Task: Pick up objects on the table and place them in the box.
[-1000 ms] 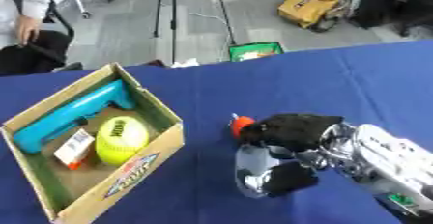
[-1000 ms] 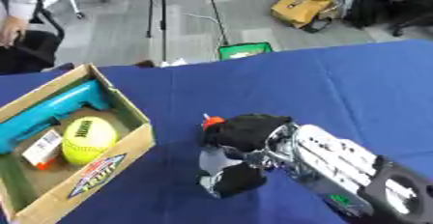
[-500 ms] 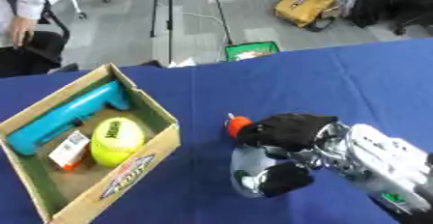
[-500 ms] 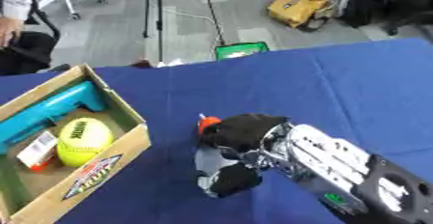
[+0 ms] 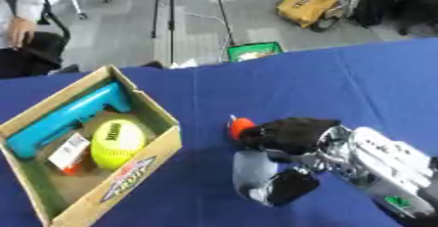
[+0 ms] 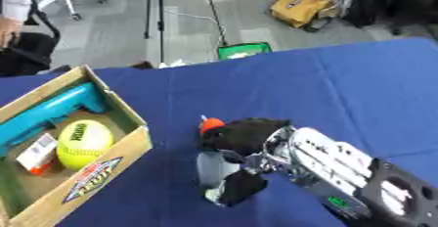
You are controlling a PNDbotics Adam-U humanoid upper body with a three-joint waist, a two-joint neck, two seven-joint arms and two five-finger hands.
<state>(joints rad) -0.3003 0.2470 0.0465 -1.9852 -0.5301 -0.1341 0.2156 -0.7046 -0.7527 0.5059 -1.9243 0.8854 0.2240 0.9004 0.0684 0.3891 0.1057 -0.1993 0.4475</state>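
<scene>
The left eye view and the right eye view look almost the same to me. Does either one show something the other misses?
Both views show the person's hand at the far left resting on a dark chair.

The right eye view shows more of the robot's forearm and cuts off the near end of the blue tool.

Both show the cardboard box holding the blue tool, a yellow ball and a small white and orange pack, plus the right hand curled over an item with an orange tip on the blue table.
</scene>
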